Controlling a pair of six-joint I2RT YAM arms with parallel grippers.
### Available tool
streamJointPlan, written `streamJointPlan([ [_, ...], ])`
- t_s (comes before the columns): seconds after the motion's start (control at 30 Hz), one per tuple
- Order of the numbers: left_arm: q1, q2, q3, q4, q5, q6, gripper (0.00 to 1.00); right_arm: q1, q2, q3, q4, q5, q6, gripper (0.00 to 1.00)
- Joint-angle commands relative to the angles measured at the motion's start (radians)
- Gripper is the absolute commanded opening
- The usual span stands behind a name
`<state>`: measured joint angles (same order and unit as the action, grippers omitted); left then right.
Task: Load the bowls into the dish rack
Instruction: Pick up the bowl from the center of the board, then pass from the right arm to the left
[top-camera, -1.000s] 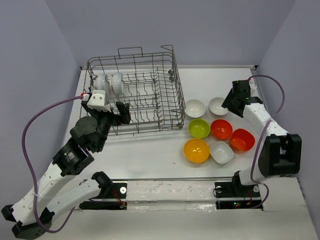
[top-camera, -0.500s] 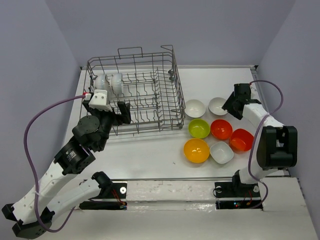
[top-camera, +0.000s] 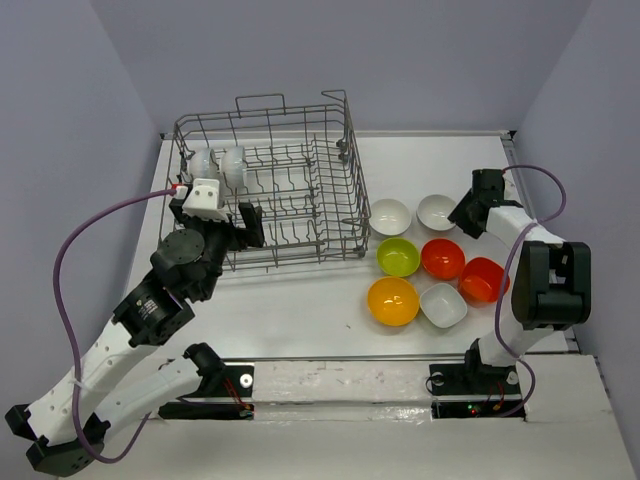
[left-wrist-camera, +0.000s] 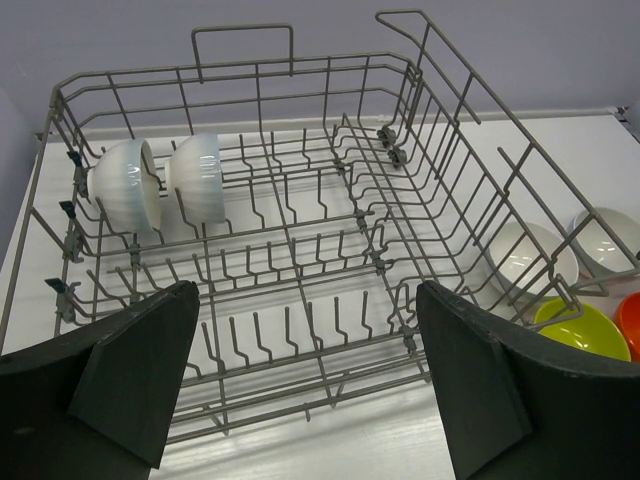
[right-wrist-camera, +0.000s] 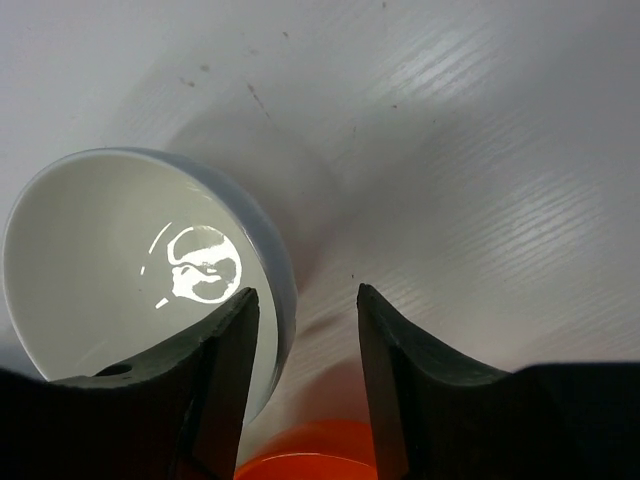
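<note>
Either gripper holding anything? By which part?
Nothing is gripped yet. The right gripper straddles the rim of the white bowl, one finger inside, one outside, with a gap showing. The left gripper is open and empty before the dish rack.

Our left claw (left-wrist-camera: 305, 335) gapes wide before the dish rack (left-wrist-camera: 290, 250), w/ 2 white bowls (left-wrist-camera: 198, 178) on edge among its far-left tines, & on the counter (left-wrist-camera: 600, 150) at right we see 2 more white bowls (left-wrist-camera: 530, 255), a lime-green bowl (left-wrist-camera: 585, 330) & a red-orange sliver (left-wrist-camera: 631, 325).
</note>
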<state>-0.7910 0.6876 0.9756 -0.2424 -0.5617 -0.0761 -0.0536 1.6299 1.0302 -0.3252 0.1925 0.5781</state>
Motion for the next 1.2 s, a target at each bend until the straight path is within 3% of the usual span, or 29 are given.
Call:
streamJointPlan([
  [0.0,-0.002,0.006,-0.005,0.06,-0.024,-0.001,0.99,-0.009,0.008,-0.005,0.058,-0.021,0.014,0.48],
  [0.1,-0.002,0.007,-0.006,0.06,-0.027,-0.001,0.99,-0.018,0.001,-0.004,0.063,-0.028,0.016,0.38],
  [0.23,-0.004,0.012,-0.009,0.061,-0.029,0.001,0.99,-0.018,-0.005,0.01,0.061,-0.038,0.016,0.1],
  [0.3,-0.004,0.015,-0.008,0.061,-0.032,0.002,0.99,-0.028,-0.005,0.011,0.061,-0.041,0.014,0.02],
  [0.6,-0.004,0.046,0.021,0.049,-0.026,0.002,0.99,-0.028,-0.064,0.037,0.054,-0.051,0.017,0.01],
  [0.93,-0.004,0.271,0.316,-0.1,0.062,-0.12,0.99,-0.005,-0.251,0.303,-0.118,-0.071,-0.032,0.01],
  [1.0,-0.004,0.32,0.397,-0.142,0.049,-0.128,0.99,0.043,-0.283,0.395,-0.17,-0.036,-0.055,0.01],
  [1.17,-0.004,0.434,0.509,-0.169,0.049,-0.148,0.99,0.36,-0.321,0.573,-0.261,0.178,-0.095,0.01],
])
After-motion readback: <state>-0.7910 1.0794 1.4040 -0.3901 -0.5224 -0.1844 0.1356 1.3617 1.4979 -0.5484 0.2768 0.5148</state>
